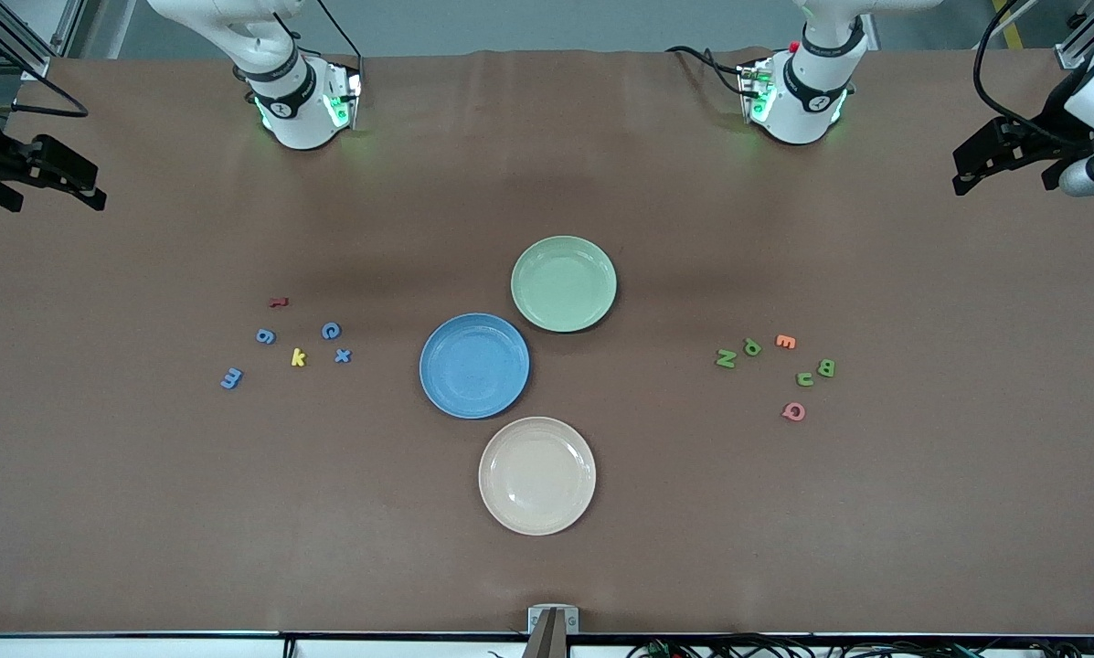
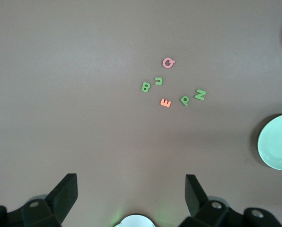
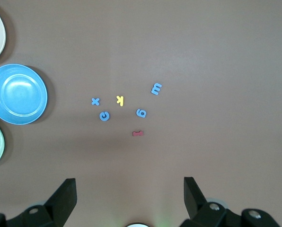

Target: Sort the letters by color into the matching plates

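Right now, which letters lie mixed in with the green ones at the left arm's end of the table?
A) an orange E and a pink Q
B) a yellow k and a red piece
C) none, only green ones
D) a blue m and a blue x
A: the orange E and the pink Q lie among the green letters, apart from the pale green plate.

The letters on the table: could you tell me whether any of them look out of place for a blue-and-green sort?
Four fit neither plate: a yellow k and a red piece sit among the blue letters, and an orange E and pink Q among the green letters. Nothing looks spilled or damaged.
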{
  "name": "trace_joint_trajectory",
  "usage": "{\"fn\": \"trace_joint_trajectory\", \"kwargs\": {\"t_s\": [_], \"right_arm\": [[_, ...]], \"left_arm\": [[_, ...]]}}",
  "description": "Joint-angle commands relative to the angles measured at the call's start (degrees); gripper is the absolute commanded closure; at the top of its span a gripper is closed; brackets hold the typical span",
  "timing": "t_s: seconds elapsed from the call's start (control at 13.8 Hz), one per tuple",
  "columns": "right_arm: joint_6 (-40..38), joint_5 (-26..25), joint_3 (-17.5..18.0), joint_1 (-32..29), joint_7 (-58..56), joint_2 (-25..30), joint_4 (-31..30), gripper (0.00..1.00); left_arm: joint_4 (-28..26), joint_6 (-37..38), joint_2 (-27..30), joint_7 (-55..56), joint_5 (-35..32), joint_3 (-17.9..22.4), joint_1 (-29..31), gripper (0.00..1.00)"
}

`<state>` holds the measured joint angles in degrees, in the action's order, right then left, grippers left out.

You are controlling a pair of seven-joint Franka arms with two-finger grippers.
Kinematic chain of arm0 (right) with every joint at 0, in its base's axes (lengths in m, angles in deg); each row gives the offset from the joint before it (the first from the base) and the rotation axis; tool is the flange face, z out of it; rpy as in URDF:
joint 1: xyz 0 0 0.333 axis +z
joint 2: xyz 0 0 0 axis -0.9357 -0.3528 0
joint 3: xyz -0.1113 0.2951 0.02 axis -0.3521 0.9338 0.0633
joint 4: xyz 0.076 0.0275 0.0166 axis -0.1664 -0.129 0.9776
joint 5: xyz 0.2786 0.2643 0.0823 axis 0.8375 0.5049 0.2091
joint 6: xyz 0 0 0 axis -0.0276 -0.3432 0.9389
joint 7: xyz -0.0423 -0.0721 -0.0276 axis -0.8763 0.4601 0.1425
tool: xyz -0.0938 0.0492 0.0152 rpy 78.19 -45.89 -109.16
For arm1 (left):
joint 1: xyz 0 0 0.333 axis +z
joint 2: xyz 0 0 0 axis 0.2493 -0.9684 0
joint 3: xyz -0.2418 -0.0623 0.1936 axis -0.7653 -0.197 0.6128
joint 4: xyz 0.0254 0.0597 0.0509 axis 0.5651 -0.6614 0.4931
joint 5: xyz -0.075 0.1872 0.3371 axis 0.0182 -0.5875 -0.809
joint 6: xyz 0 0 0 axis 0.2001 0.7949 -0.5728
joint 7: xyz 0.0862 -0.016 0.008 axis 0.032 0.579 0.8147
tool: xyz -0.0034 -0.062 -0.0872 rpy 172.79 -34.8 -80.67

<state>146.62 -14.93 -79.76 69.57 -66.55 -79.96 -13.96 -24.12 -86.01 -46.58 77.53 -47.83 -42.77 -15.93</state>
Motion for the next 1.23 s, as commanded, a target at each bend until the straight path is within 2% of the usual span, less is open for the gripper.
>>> {"fn": "trace_joint_trajectory", "kwargs": {"t_s": [0.0, 0.22, 0.51, 0.65, 1.02, 1.16], "right_arm": [[0.22, 1.33, 0.40, -0.84, -0.35, 1.67, -1.55, 0.00], [0.22, 1.33, 0.22, -0.93, -0.35, 1.67, -1.55, 0.00], [0.04, 1.24, 0.31, -0.75, -0.35, 1.76, -1.46, 0.00], [-0.22, 1.33, 0.31, -0.75, -0.35, 1.85, -1.55, 0.00], [-0.22, 1.24, 0.48, -0.58, -0.35, 1.85, -1.55, 0.00], [-0.31, 1.24, 0.48, -0.14, -0.35, 1.85, -1.55, 0.00]], "left_arm": [[1.54, 0.81, -3.69, 0.29, 3.44, 0.03, -0.18, 0.00], [-2.75, -5.93, -5.36, 0.29, 3.71, -1.11, -0.44, 0.00], [-15.22, -22.26, -5.54, 0.47, 3.71, -2.87, -0.61, 0.00], [-19.54, -29.74, -7.20, 0.47, 3.71, -4.88, -0.35, 0.00], [-25.96, -45.12, -13.96, 1.78, 3.27, -8.31, -0.62, 0.00], [-26.76, -49.19, -17.65, 3.44, 3.27, -9.46, -0.79, 0.02]]}}
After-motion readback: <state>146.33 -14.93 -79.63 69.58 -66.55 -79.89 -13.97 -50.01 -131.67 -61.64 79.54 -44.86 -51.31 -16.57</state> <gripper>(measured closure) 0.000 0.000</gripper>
